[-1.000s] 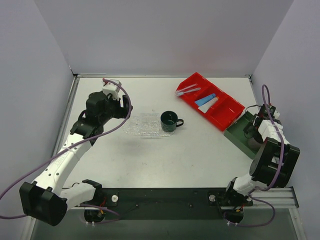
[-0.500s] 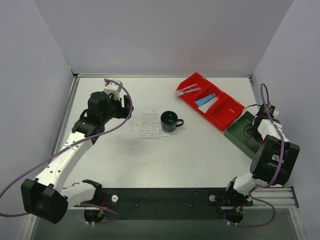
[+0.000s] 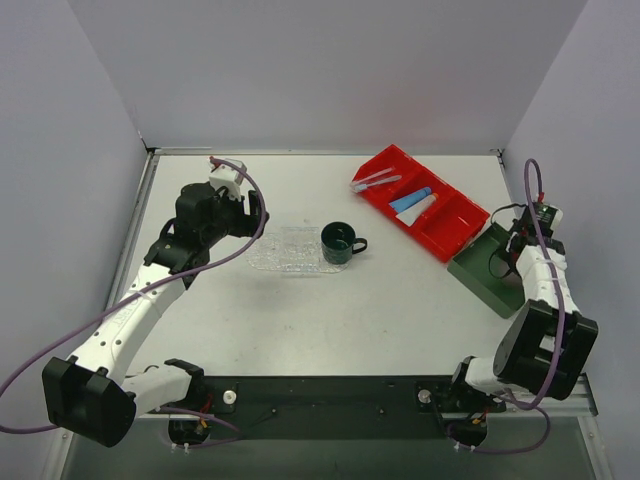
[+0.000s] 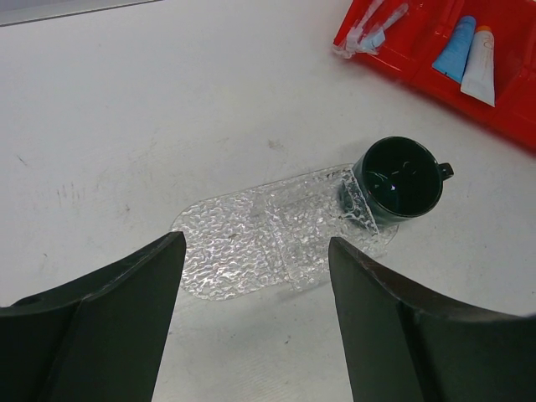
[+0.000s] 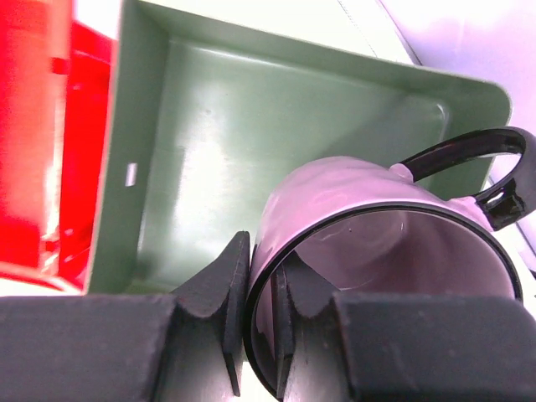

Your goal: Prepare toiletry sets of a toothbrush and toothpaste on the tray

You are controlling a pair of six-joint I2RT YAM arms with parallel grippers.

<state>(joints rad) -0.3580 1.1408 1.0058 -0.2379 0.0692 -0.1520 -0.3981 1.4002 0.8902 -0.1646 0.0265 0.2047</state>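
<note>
Partly cut off, the mauve cup is pinched at its rim by the right end effector; the left end effector is spread open above the tray.

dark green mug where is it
Top view: the dark green mug stands mid-table at the right end of the clear tray, left of the red bin.

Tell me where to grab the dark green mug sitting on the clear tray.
I'd pinch the dark green mug by its rim wall from straight above, one gripper finger inside, one outside, opposite the handle. It stands upright, mouth open, on the end of the tray.
</note>
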